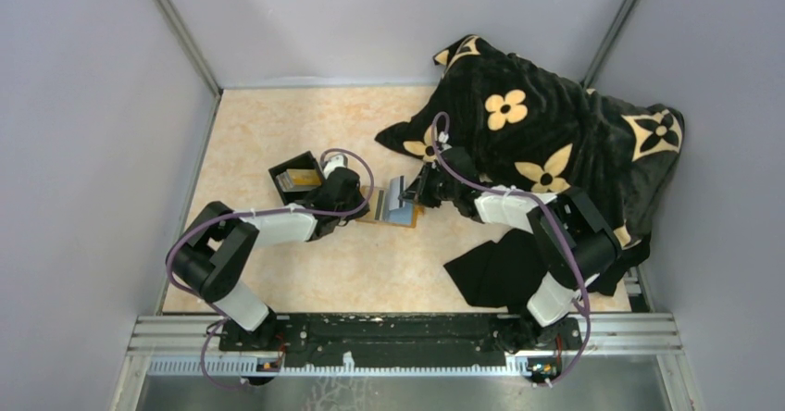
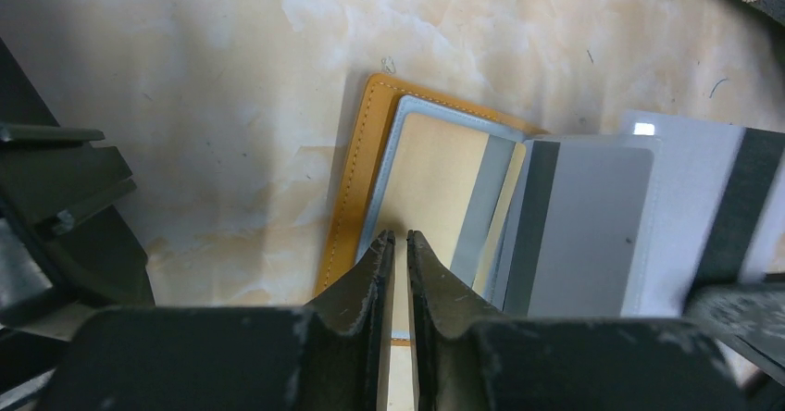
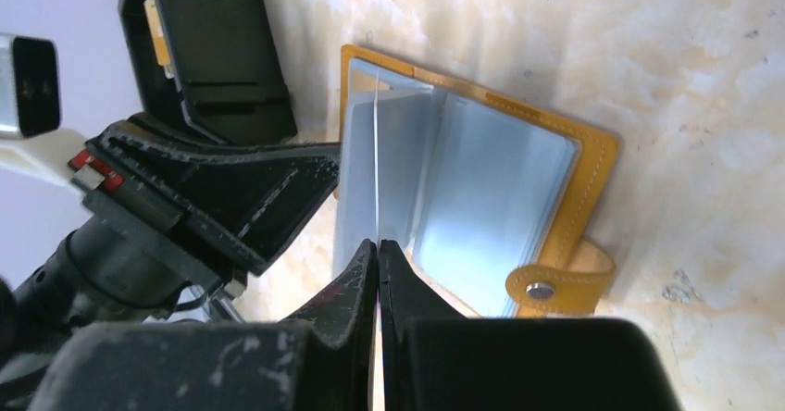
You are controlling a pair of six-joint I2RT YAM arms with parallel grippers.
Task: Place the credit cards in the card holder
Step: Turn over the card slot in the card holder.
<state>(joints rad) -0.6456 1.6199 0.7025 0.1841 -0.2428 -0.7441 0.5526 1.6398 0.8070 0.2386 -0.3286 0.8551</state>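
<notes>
The orange-tan card holder (image 1: 396,211) lies open on the table between both arms, its clear sleeves fanned out (image 3: 491,198). A golden-tan card (image 2: 435,180) sits flat in the holder's (image 2: 356,180) left sleeve. My left gripper (image 2: 400,237) points down at that card, jaws a narrow slit apart with nothing between them. My right gripper (image 3: 378,244) is shut on a silver card (image 3: 377,152), which is edge-on in its own view. In the left wrist view this card (image 2: 592,226) shows a dark stripe and stands over the sleeves.
A black open box (image 1: 298,178) with something golden inside stands just left of the holder, close behind the left gripper (image 1: 356,209). A black flowered blanket (image 1: 555,133) covers the back right. A black cloth (image 1: 491,267) lies at front right.
</notes>
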